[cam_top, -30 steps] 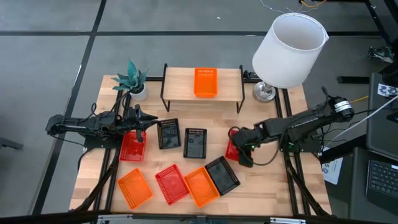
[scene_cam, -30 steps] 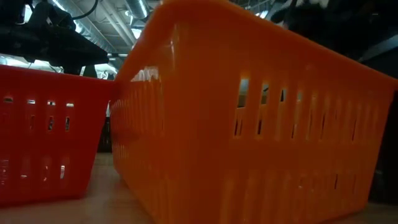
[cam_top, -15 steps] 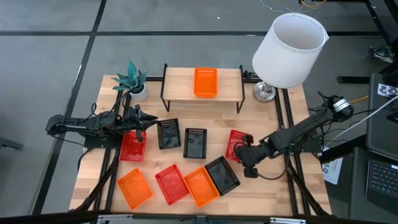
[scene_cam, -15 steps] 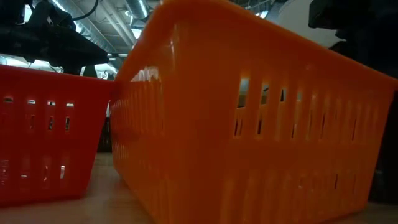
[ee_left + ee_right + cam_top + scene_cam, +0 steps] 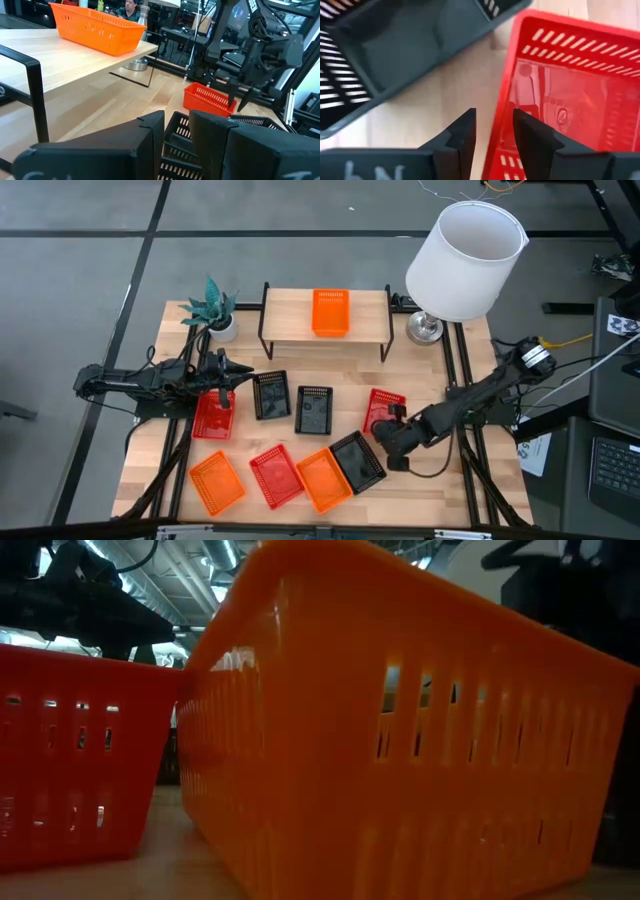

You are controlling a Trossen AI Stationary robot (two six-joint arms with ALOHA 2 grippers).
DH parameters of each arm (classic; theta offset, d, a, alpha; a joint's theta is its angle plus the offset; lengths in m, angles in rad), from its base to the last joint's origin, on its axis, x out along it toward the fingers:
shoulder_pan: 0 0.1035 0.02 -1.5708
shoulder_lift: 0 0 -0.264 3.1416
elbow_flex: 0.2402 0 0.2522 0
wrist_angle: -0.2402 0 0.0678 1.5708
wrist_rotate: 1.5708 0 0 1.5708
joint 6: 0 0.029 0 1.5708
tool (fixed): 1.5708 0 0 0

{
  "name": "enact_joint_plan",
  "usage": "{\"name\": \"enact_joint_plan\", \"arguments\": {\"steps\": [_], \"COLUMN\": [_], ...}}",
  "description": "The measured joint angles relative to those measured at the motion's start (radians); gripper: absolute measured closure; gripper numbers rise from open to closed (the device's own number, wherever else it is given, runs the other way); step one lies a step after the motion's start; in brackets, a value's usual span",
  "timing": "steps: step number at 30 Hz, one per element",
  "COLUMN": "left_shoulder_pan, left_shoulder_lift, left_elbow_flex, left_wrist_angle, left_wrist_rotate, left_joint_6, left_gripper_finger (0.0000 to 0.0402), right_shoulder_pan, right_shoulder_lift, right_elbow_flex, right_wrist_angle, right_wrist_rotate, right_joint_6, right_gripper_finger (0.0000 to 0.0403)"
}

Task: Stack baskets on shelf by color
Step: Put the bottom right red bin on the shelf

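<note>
In the high view the shelf point(image 5: 290, 328) stands at the table's far side with one orange basket point(image 5: 330, 312) on its plank. On the table lie three black baskets point(image 5: 270, 395) point(image 5: 314, 410) point(image 5: 357, 462), three red ones point(image 5: 212, 415) point(image 5: 277, 476) point(image 5: 383, 410) and two orange ones point(image 5: 217, 482) point(image 5: 322, 478). My right gripper point(image 5: 388, 436) is open at the near end of the right-hand red basket point(image 5: 570, 90). My left gripper point(image 5: 240, 375) waits, narrowly open, above the table between a red and a black basket point(image 5: 175, 150). My right gripper's fingers point(image 5: 462, 135) point down at the red basket's side wall point(image 5: 495, 145) near its corner. The rim shows in the gap between them. Whether they touch it, I cannot tell. The basket rests flat on the table.
A white lamp point(image 5: 465, 260) with a metal base point(image 5: 425, 328) stands at the far right corner. A small potted plant point(image 5: 212, 310) is at the far left. In the low view an orange basket point(image 5: 400, 740) and a red one point(image 5: 80, 750) fill the picture.
My right gripper has drawn back from over the right-hand red basket toward the table's near edge, and the basket now shows almost whole. The left arm has kept still.
</note>
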Motion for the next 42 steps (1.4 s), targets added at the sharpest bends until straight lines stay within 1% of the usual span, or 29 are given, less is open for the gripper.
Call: {"name": "enact_joint_plan", "arguments": {"steps": [4, 6, 7, 10, 11, 16, 18, 20, 22, 24, 26, 28, 29, 31, 33, 35, 37, 39, 42], "left_shoulder_pan": [0.000, 0.000, 0.000, 0.000, 0.000, 0.000, 0.000, 0.000, 0.000, 0.000, 0.000, 0.000, 0.000, 0.000, 0.000, 0.000, 0.000, 0.000, 0.000], "left_shoulder_lift": [0.000, 0.000, 0.000, 0.000, 0.000, 0.000, 0.000, 0.000, 0.000, 0.000, 0.000, 0.000, 0.000, 0.000, 0.000, 0.000, 0.000, 0.000, 0.000], "left_elbow_flex": [0.000, 0.000, 0.000, 0.000, 0.000, 0.000, 0.000, 0.000, 0.000, 0.000, 0.000, 0.000, 0.000, 0.000, 0.000, 0.000, 0.000, 0.000, 0.000], "left_wrist_angle": [0.000, 0.000, 0.000, 0.000, 0.000, 0.000, 0.000, 0.000, 0.000, 0.000, 0.000, 0.000, 0.000, 0.000, 0.000, 0.000, 0.000, 0.000, 0.000], "left_wrist_rotate": [0.000, 0.000, 0.000, 0.000, 0.000, 0.000, 0.000, 0.000, 0.000, 0.000, 0.000, 0.000, 0.000, 0.000, 0.000, 0.000, 0.000, 0.000, 0.000], "left_joint_6": [0.000, 0.000, 0.000, 0.000, 0.000, 0.000, 0.000, 0.000, 0.005, 0.005, 0.005, 0.006, 0.008, 0.008, 0.011, 0.030, 0.035, 0.035, 0.035], "left_gripper_finger": [0.0319, 0.0319, 0.0319, 0.0319, 0.0319, 0.0319, 0.0319, 0.0319, 0.0319, 0.0319, 0.0319, 0.0319, 0.0319, 0.0319, 0.0319, 0.0319, 0.0319, 0.0319, 0.0319], "right_shoulder_pan": [-0.002, -0.004, -0.005, -0.005, -0.005, 0.000, 0.007, 0.017, 0.023, 0.002, -0.045, -0.107, -0.144, -0.232, -0.332, -0.435, -0.530, -0.603, -0.684], "right_shoulder_lift": [0.041, 0.049, 0.050, 0.050, 0.050, 0.050, 0.050, 0.050, 0.050, 0.049, 0.048, 0.047, 0.045, 0.042, 0.041, 0.040, 0.040, 0.037, 0.004], "right_elbow_flex": [0.000, 0.003, 0.012, 0.072, 0.100, 0.313, 0.416, 0.512, 0.598, 0.668, 0.720, 0.755, 0.768, 0.779, 0.778, 0.778, 0.778, 0.778, 0.766], "right_wrist_angle": [-0.004, -0.010, -0.025, -0.127, -0.181, -0.446, -0.507, -0.531, -0.571, -0.630, -0.686, -0.728, -0.736, -0.737, -0.744, -0.767, -0.806, -0.809, -0.735], "right_wrist_rotate": [0.001, -0.003, -0.007, -0.020, -0.010, 0.085, 0.118, 0.162, 0.262, 0.408, 0.518, 0.580, 0.588, 0.566, 0.515, 0.467, 0.445, 0.424, 0.328], "right_joint_6": [0.008, 0.045, 0.062, 0.081, 0.078, 0.081, 0.058, -0.004, -0.137, -0.238, -0.320, -0.394, -0.433, -0.517, -0.593, -0.638, -0.661, -0.706, -0.811], "right_gripper_finger": [0.0275, 0.0288, 0.0304, 0.0377, 0.0388, 0.0398, 0.0399, 0.0400, 0.0400, 0.0401, 0.0401, 0.0401, 0.0401, 0.0401, 0.0401, 0.0401, 0.0402, 0.0402, 0.0402]}}
